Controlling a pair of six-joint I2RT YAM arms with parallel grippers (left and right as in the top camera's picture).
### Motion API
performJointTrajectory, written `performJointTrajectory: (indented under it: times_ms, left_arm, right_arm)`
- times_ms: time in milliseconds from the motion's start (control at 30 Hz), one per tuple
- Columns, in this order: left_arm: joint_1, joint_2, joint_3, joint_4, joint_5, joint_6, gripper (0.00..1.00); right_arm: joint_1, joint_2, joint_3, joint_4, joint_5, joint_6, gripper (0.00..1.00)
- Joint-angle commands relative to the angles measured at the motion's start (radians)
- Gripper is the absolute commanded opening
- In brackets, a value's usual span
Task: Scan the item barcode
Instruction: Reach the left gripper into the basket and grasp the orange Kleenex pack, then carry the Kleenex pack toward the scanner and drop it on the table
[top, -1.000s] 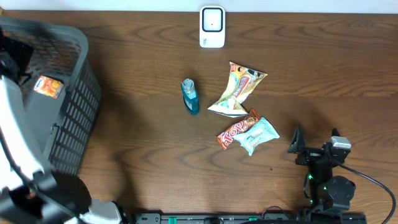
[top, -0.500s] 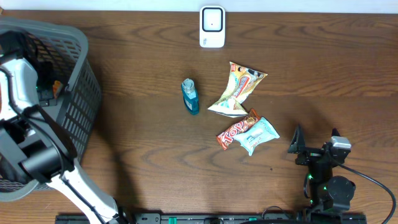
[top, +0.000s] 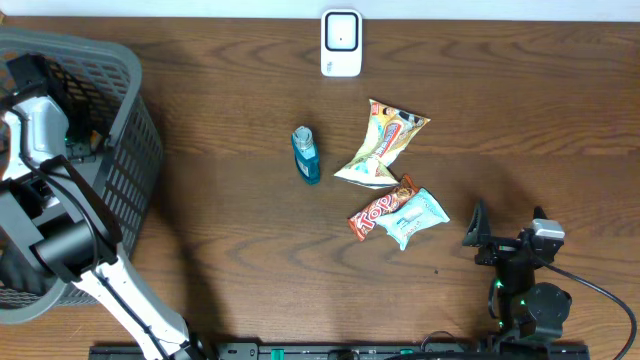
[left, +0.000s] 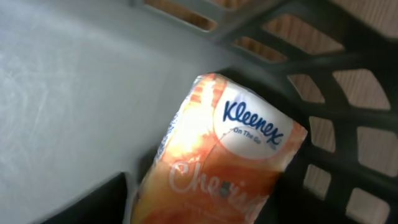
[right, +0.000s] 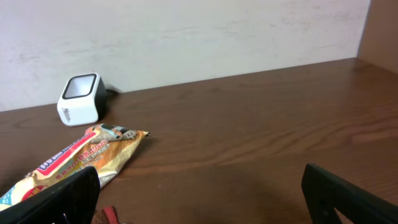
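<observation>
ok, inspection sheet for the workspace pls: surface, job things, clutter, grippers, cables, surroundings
Surface: dark wooden table, no spills seen.
Job's things: scanner upright at the far edge. Bottle, snack bag, brown bar and teal packet lie mid-table, with the packet touching the bar. Kleenex pack is in the basket.
Clutter: nothing seen.
Grippers: left gripper is inside the basket by the Kleenex pack; jaws are mostly open, but grip cannot be told. Right gripper is open, empty and raised over the table.
Cables: black cable runs from the right gripper.
Surroundings: white wall behind the table.
</observation>
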Motion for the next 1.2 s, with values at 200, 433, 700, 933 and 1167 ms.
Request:
performJointTrajectory:
  times_ms: [200,433,700,933,1167]
  left_arm:
    - [-0.002,0.039,-0.006,-0.013,0.011,0.148,0.08]
    - [0.013,-0.040,-0.004,-0.072,0.014,0.219,0.07]
    - [0.040,-0.331,-0.003,-0.111,0.010,0.277,0.07]
    - [0.018,-0.666,-0.003,-0.128,0.063,0.278,0.07]
    - [-0.224,-0.913,-0.004,-0.146,0.126,0.432,0.07]
  right_arm:
    - [-0.006,-0.004,-0.002,-0.003,-0.003,-0.007,0.99]
    - [-0.006,-0.004,-0.002,-0.003,-0.003,-0.007,0.99]
    - [-0.006,-0.004,-0.002,-0.003,-0.003,-0.007,0.99]
    - [-0.006,-0.004,-0.002,-0.003,-0.003,-0.007,0.99]
    - [-0.006,-0.004,-0.002,-0.003,-0.003,-0.007,0.99]
